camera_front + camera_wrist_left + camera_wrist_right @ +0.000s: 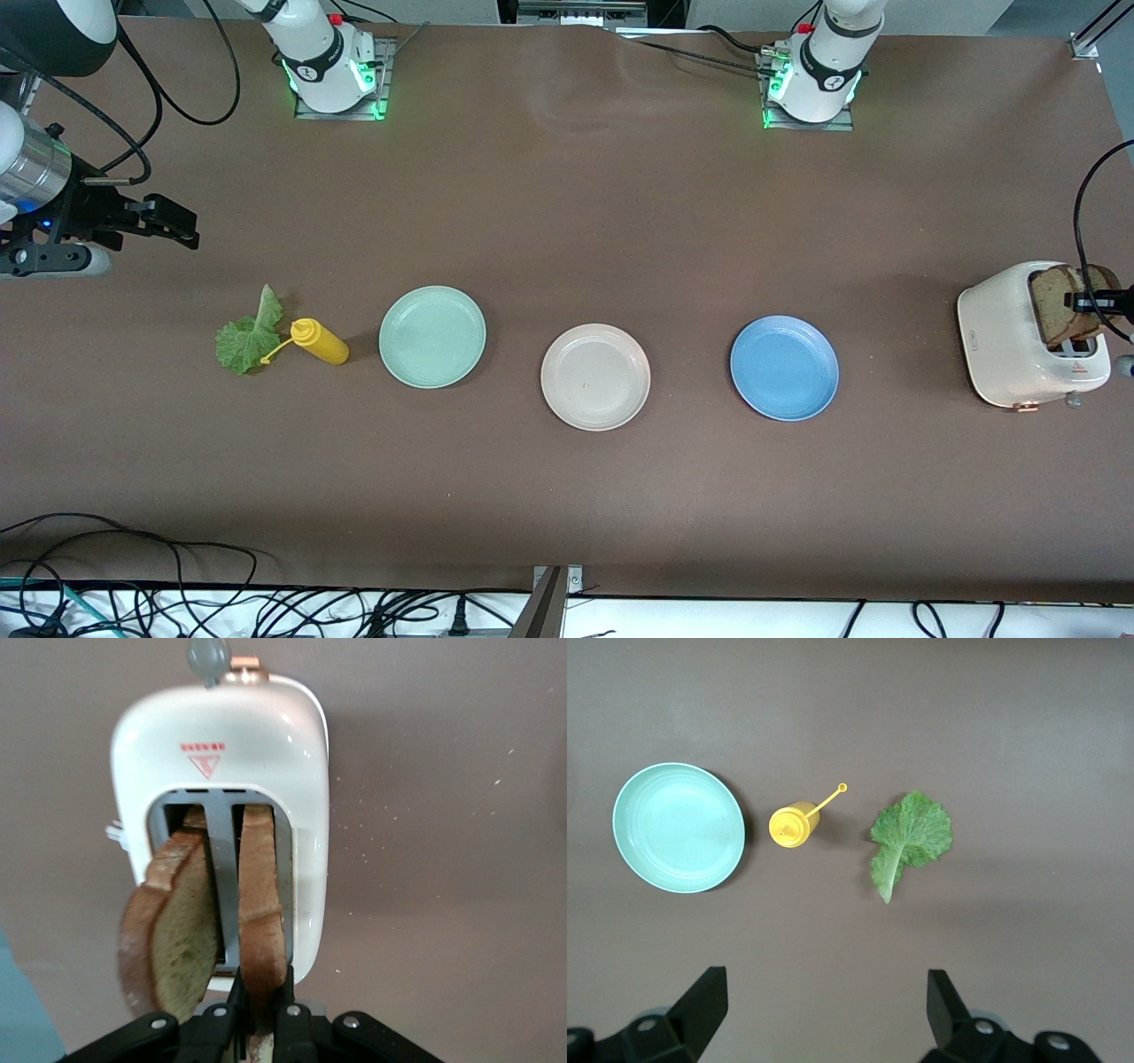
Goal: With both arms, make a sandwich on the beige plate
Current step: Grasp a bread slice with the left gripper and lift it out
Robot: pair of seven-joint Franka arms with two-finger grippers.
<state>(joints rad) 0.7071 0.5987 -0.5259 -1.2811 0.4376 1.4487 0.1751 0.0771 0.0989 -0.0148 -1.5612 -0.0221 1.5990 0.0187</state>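
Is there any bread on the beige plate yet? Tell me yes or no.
No: in the front view the beige plate is bare, and both bread slices stand in the toaster, one of them gripped by the left tool.

Bare table lies between the beige plate [595,377], mint plate [432,337] and blue plate [784,368].

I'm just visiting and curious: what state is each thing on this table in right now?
Left hand: shut on one bread slice in the toaster.
Right hand: open, above the lettuce leaf.
Beige plate: empty.
Mustard bottle: upright, cap open.
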